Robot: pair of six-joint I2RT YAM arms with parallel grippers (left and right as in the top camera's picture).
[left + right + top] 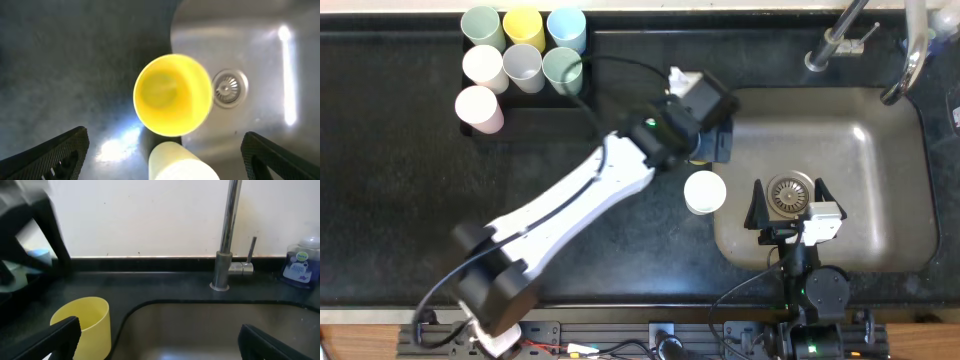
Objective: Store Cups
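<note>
Big dark counter [400, 200], and set into it the sink [880, 150], our landmark, because the action sits right on its left rim. The left arm [590, 185] is stretched from its base across to that rim, and by my read this is the pick-up step: lining up on a loose cup before carrying it off to storage. Well to the left of the sink, toward the back wall, stand 7 stored cups [523, 62] in a tight cluster, so the job looks well along with 2 cups left out. Now the tools: the left gripper [165, 136] hangs above the yellow cup [172, 95] with its fingers spread wide, touching nothing. The right gripper [160, 327] sits over the sink basin, also spread wide and holding nothing. That yellow cup stands upright, mouth up, on the counter just beside the sink's left rim. A cream cup [705, 192] stands at the same rim, just beside the yellow one on the side nearer the arm bases. Next move, I'd say: drop straight down so the fingers straddle the yellow wall, then close gently, without nudging the cream neighbour into the sink.
</note>
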